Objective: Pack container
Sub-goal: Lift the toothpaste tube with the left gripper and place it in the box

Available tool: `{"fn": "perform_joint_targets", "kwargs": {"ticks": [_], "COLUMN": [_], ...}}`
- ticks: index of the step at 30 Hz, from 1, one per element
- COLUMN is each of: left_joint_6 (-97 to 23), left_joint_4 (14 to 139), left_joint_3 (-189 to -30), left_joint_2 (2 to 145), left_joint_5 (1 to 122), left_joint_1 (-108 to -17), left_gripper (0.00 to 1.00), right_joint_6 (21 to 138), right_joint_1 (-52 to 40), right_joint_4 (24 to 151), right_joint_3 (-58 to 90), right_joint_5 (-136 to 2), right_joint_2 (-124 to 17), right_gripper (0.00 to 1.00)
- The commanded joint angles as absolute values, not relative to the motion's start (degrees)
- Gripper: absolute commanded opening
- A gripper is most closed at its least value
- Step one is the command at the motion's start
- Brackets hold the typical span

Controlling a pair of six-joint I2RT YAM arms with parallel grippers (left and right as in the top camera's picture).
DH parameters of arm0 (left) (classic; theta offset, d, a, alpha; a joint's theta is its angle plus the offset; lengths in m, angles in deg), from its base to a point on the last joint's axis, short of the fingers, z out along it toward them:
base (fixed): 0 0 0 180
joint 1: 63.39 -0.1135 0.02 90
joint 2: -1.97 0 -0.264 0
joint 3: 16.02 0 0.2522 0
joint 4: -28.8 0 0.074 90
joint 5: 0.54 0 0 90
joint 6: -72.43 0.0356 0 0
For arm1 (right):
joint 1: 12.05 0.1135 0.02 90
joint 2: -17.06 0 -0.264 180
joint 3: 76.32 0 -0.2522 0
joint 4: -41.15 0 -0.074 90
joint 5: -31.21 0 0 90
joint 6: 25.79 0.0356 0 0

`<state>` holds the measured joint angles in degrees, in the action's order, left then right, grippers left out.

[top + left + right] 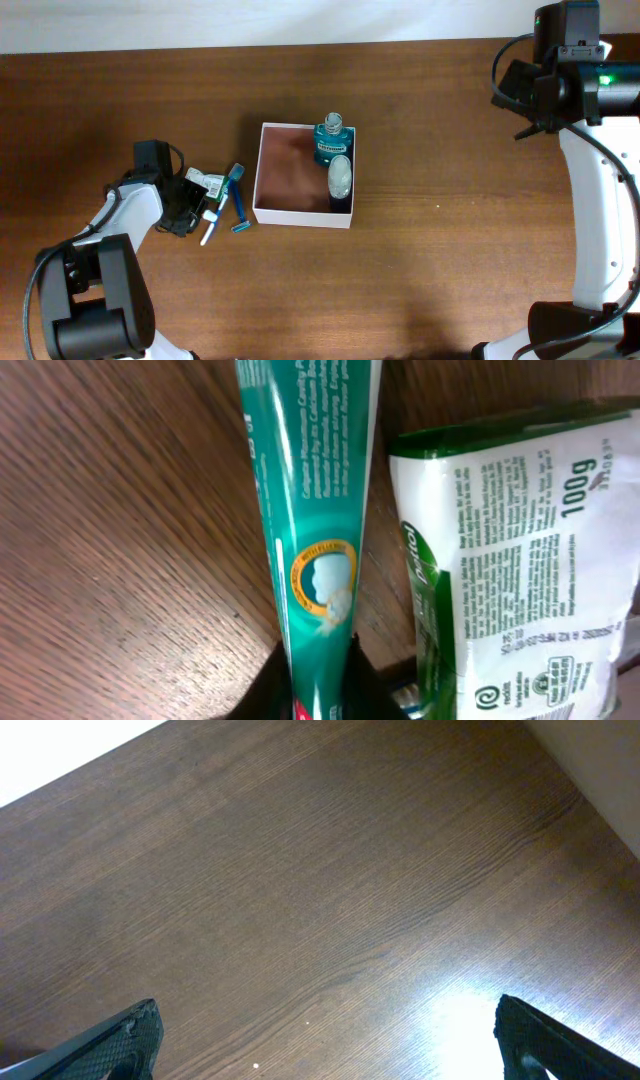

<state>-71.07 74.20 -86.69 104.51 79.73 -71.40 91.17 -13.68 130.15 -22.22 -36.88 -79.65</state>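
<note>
The container point(258, 185), a shallow square box with white walls and a pinkish-brown inside, sits mid-table. A teal mouthwash bottle point(331, 140) and a pale oval item point(341, 176) lie along its right side. My left gripper point(193, 207) is low on the table left of the box. In the left wrist view its jaws point(320, 698) are shut on a green toothpaste tube point(315, 490), next to a white-and-green packet point(520, 550). My right gripper point(522, 92) is at the far right back. Its fingers point(325, 1045) are wide open and empty over bare wood.
A blue toothbrush point(226, 196) and a blue razor point(241, 214) lie between my left gripper and the box. The white-and-green packet point(209, 182) lies beside them. The table's back edge meets a white wall.
</note>
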Motion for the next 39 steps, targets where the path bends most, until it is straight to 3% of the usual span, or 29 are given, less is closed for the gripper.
{"fn": "perform_joint_targets", "kwargs": {"ticks": [1,11,17,21,26,33,39], "left_joint_6": [-70.19,-66.21,-62.04,-50.59,-49.14,-49.14,-48.71], "left_joint_4": [74.96,82.96,79.92,70.83,63.55,59.92,59.88], "left_joint_3": [-87.01,-87.5,-87.5,-87.5,-87.5,-87.47,-87.47], "left_joint_2": [104.45,92.08,77.87,70.24,66.28,71.44,80.01], "left_joint_5": [79.11,83.35,82.35,75.59,73.12,77.02,79.18], "left_joint_1": [-72.28,-79.71,-79.16,-74.81,-65.15,-50.57,-43.82], "left_gripper": [0.1,0.11,0.11,0.11,0.11,0.11,0.11], "right_joint_6": [91.21,91.21,91.21,91.21,91.21,91.21,91.21], "right_joint_1": [-13.96,-13.96,-13.96,-13.96,-13.96,-13.96,-13.96], "right_joint_4": [130.15,130.15,130.15,130.15,130.15,130.15,130.15], "right_joint_3": [-22.55,-22.55,-22.55,-22.55,-22.55,-22.55,-22.55], "right_joint_5": [-36.75,-36.75,-36.75,-36.75,-36.75,-36.75,-36.75], "right_joint_2": [-80.02,-80.02,-80.02,-80.02,-80.02,-80.02,-80.02], "right_gripper": [0.99,0.99,0.99,0.99,0.99,0.99,0.98]}}
